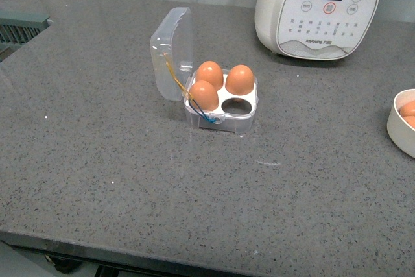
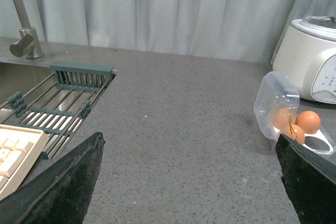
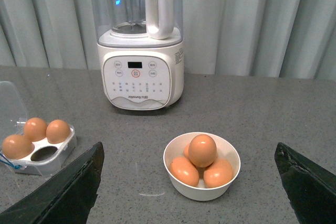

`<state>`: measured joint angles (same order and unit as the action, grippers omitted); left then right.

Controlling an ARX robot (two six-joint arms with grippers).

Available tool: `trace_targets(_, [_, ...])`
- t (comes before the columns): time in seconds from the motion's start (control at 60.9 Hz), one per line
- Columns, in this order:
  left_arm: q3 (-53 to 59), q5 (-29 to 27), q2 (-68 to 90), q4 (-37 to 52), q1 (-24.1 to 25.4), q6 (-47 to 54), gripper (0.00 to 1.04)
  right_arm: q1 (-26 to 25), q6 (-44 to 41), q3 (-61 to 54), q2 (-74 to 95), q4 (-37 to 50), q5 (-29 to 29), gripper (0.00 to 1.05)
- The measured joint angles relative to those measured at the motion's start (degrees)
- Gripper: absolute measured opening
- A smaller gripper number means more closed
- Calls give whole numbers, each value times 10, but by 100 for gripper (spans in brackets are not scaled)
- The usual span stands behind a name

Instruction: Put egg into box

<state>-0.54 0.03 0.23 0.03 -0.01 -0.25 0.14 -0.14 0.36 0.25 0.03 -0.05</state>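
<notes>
The clear box (image 1: 222,118) stands open on the grey counter, lid (image 1: 172,53) raised at its left. Three of its cells hold orange-brown eggs (image 1: 209,72); the front right cell (image 1: 235,105) is empty. The box also shows in the left wrist view (image 2: 320,144) and the right wrist view (image 3: 58,157). A white bowl (image 3: 202,190) holds several eggs, one egg (image 3: 202,150) lying on top. My right gripper (image 3: 189,192) is open, jaws wide, with the bowl between them and lower. My left gripper (image 2: 189,182) is open and empty over bare counter, left of the box. Neither arm shows in the front view.
A big white blender (image 1: 324,8) stands at the back right, behind the box and bowl (image 1: 403,124). A sink with a green rack (image 2: 63,95) and a tap (image 2: 23,30) lies at the far left. A beige keyboard-like thing (image 2: 13,153) sits by the sink.
</notes>
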Motion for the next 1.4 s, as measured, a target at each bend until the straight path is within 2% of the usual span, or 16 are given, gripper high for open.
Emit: trace_targets(1.396, [0, 0, 0, 0, 0, 0, 98, 0, 0, 0, 0, 0, 0, 95])
